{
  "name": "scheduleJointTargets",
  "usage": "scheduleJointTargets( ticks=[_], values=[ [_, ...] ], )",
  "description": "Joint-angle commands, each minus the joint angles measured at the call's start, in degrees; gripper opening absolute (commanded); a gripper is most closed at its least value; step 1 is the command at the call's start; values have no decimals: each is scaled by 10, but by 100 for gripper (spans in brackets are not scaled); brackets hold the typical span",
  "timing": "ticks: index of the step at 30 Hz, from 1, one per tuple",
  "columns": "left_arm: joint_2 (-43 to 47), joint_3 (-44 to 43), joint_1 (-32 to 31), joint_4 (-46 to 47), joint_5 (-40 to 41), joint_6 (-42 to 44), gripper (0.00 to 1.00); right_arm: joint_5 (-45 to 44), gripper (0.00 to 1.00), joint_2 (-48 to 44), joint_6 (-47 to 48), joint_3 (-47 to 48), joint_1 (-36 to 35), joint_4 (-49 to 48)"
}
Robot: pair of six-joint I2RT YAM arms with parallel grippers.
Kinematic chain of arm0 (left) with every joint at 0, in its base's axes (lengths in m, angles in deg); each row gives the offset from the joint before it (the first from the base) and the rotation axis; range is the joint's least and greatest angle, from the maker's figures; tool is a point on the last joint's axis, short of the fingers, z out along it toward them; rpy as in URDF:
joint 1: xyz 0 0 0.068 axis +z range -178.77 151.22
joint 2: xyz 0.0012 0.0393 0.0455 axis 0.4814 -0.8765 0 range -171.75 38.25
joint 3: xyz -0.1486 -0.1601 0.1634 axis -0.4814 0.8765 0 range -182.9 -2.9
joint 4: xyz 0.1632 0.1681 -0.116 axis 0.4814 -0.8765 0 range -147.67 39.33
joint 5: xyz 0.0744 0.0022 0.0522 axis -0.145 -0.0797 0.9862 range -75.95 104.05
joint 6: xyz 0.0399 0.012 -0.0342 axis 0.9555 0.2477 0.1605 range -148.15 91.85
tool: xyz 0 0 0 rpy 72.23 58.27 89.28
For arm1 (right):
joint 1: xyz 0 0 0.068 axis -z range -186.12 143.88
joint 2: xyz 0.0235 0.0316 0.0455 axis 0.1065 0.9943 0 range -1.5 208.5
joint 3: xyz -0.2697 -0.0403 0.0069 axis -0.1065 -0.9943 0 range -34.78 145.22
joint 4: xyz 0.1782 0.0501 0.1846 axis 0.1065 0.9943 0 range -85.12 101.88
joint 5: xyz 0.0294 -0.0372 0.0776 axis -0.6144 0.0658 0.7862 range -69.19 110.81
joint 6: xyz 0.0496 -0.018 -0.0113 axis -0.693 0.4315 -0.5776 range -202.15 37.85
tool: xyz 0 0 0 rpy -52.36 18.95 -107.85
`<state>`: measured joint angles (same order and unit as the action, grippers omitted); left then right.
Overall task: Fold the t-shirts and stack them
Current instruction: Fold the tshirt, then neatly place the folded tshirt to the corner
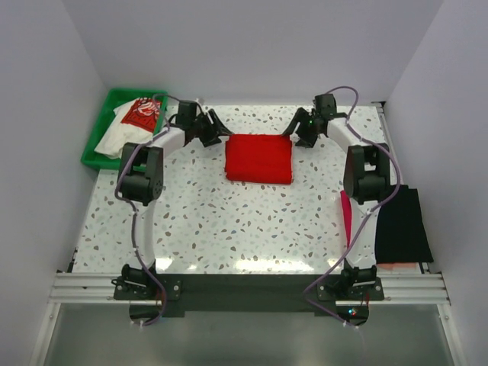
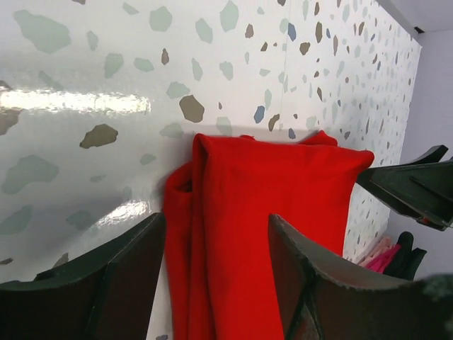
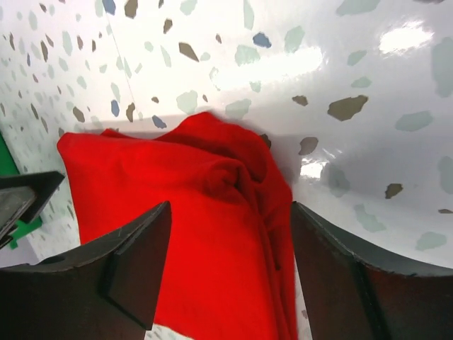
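A bright red t-shirt (image 1: 259, 158) lies folded into a rectangle at the back middle of the table. My left gripper (image 1: 216, 131) is open just off its far left corner; in the left wrist view (image 2: 216, 241) the red cloth (image 2: 269, 234) lies between the spread fingers. My right gripper (image 1: 300, 131) is open at the far right corner (image 3: 230, 234), with bunched red cloth (image 3: 212, 212) below. A white t-shirt with a red print (image 1: 135, 122) lies crumpled in the green tray (image 1: 100, 131). A folded black shirt (image 1: 402, 226) and a magenta one (image 1: 347, 216) lie at the right.
The green tray stands at the back left corner against the wall. White walls close in the table on three sides. The speckled tabletop (image 1: 229, 221) stretches in front of the red shirt. The arms' bases sit on a rail (image 1: 244, 286) at the near edge.
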<state>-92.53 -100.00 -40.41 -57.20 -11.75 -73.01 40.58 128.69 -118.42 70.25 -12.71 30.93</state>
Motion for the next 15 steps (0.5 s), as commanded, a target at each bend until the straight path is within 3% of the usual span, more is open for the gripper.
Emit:
scheduleJointTargets(
  ticks=[1, 3, 10, 15],
  values=[
    [89, 28, 8, 46, -4, 18, 64, -37, 71, -77, 24, -31, 4, -13],
    [110, 56, 7, 54, 3, 16, 61, -53, 71, -112, 41, -65, 3, -24],
    [184, 168, -22, 75, 34, 12, 35, -82, 70, -151, 77, -184, -20, -46],
    [187, 205, -70, 96, 33, 5, 22, -112, 70, -124, 94, -173, -52, -42]
  ],
)
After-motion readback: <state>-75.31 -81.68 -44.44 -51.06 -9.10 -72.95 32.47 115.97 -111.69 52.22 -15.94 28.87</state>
